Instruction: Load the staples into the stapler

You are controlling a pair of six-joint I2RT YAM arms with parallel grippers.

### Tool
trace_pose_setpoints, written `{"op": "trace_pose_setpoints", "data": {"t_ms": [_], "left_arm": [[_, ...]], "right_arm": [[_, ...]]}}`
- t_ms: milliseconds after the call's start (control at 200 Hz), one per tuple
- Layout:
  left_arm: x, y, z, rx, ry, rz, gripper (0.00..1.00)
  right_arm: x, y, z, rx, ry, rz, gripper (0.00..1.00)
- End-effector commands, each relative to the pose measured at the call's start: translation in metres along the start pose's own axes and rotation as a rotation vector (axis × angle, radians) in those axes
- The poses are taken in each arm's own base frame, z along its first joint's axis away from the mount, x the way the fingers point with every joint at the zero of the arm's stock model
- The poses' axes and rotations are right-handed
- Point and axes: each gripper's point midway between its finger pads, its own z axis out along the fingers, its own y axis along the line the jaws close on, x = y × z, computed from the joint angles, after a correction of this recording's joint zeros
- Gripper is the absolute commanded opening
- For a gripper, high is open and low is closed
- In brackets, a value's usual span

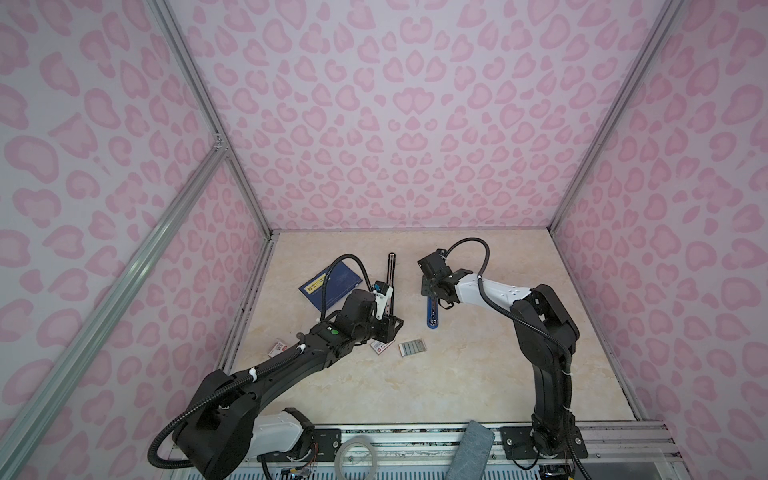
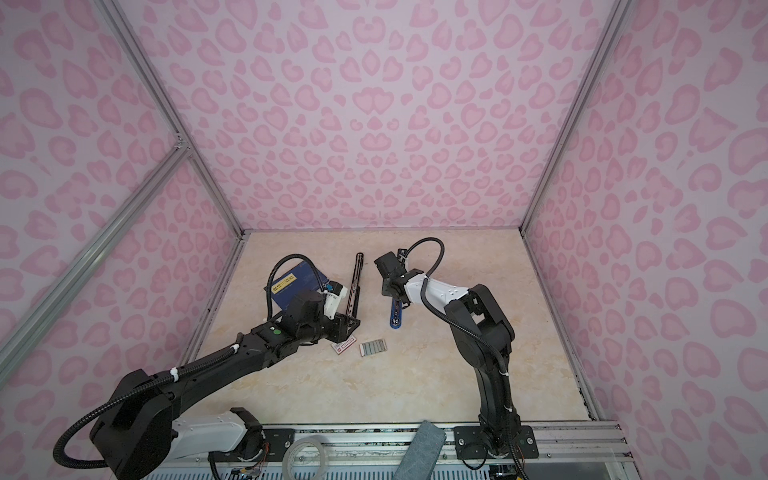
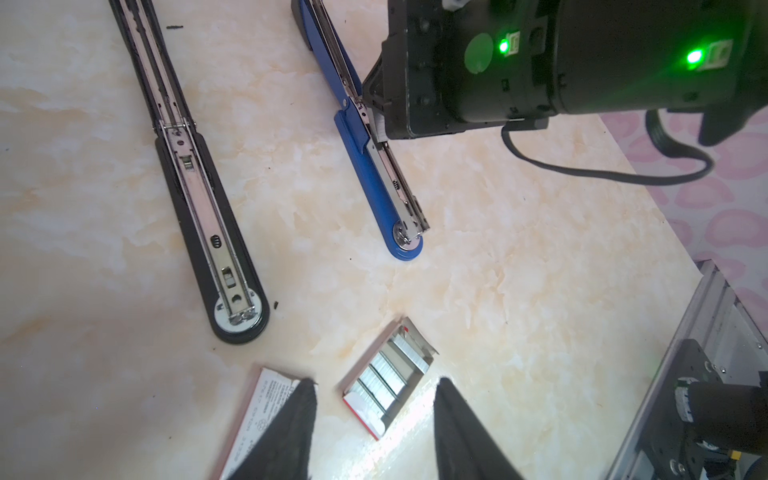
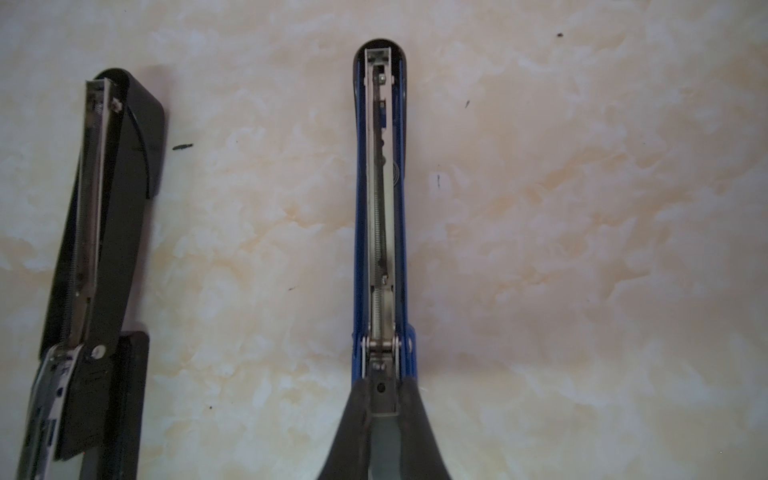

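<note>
— So, where do the staples (image 3: 388,382) sit?
— Flat on the table (image 1: 478,374), in a small open tray, silvery strips side by side. In both top views they lie just right of the white red-labelled box (image 1: 380,347), not touching it. They are near the rounded tip of the blue stapler (image 1: 432,316) but apart from it.
— Your left gripper (image 3: 376,380)?
— I have it above them, fingers (image 3: 291,428) standing moderately apart, nothing between them. From its wrist camera the tray shows in the gap. One finger overlaps the white box in that view; whether it touches, I can't tell.
— Right gripper (image 4: 384,384)?
— Pinched narrow on the blue stapler, at the hinge end of its metal channel. That stapler lies unfolded flat on the table, channel up.
— Anything else nearby?
— A black stapler (image 1: 390,286), also unfolded flat, lies left of the blue one and apart from it, beside my left wrist. A dark blue booklet (image 1: 330,286) with a yellow label lies further left, partly hidden behind my left arm.
</note>
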Motion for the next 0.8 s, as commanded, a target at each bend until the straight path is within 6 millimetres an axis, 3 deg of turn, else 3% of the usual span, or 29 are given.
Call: {"op": "trace_pose_setpoints", "data": {"t_ms": [0, 795], "left_arm": [[-0.004, -0.004, 0.0, 0.017, -0.015, 0.003, 0.49], [-0.003, -0.003, -0.001, 0.015, -0.016, 0.002, 0.49]], "right_arm": [[-0.009, -0.001, -0.007, 0.014, -0.03, -0.008, 0.11], [0.009, -0.002, 0.005, 0.038, -0.002, -0.033, 0.1]]}}
